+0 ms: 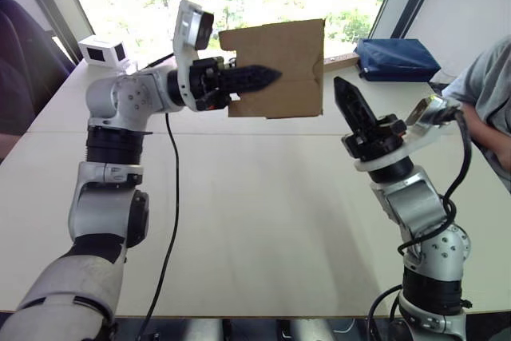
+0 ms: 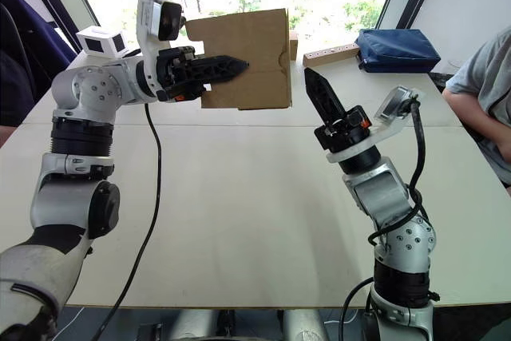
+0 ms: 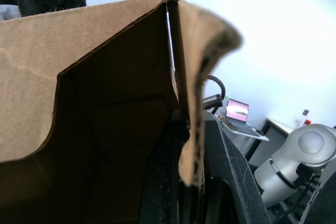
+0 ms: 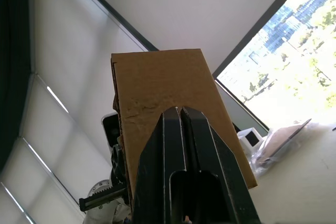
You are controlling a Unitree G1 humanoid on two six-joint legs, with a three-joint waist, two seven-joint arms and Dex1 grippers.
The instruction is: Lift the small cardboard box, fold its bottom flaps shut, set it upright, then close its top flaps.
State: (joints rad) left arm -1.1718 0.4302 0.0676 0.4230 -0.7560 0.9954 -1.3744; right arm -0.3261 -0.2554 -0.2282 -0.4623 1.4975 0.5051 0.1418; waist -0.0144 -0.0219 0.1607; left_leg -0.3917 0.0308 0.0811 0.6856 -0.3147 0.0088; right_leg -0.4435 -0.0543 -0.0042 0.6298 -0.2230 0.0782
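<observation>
The left pincer is clamped on a wall of the plain brown corrugated cardboard box, holding it in the air above the white surface. The right pincer, fingers pressed together and empty, points up just beside the box.

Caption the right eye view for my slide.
Left end effector holds the small cardboard box above the table; right end effector waits shut beside it.
</observation>
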